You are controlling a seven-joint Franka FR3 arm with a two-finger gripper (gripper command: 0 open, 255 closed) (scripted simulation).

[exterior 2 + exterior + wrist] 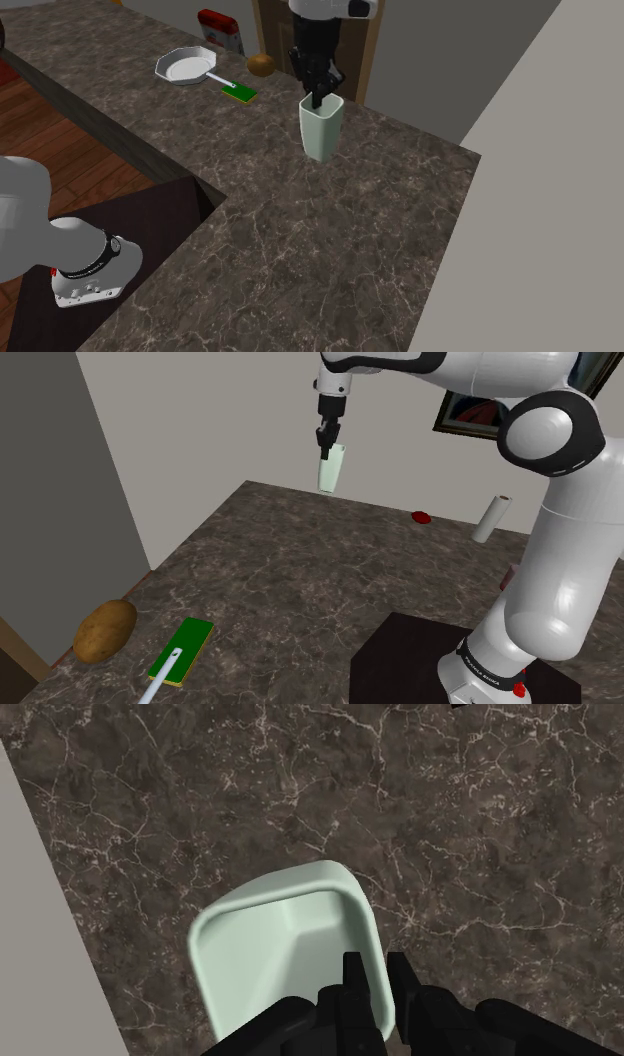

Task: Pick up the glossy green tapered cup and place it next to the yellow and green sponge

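Observation:
The pale green tapered cup (331, 470) hangs upright above the far part of the dark marble counter (300, 582). My gripper (325, 449) is shut on its rim from above. In the wrist view one finger is inside the cup (285, 944) and the other outside, and my gripper (377, 988) pinches the wall between them. In the second exterior view my gripper (318, 98) grips the cup (320, 132) at its top edge. The green and yellow sponge (183, 649) lies flat near the counter's front end, far from the cup; it is the sponge (239, 93) by the pan.
A potato (105, 629) lies beside the sponge. A white pan (183, 67) rests with its handle (160, 680) over the sponge. A small red object (421, 517) and a white cylinder (490, 519) sit at the far right. A wall (180, 422) borders the counter.

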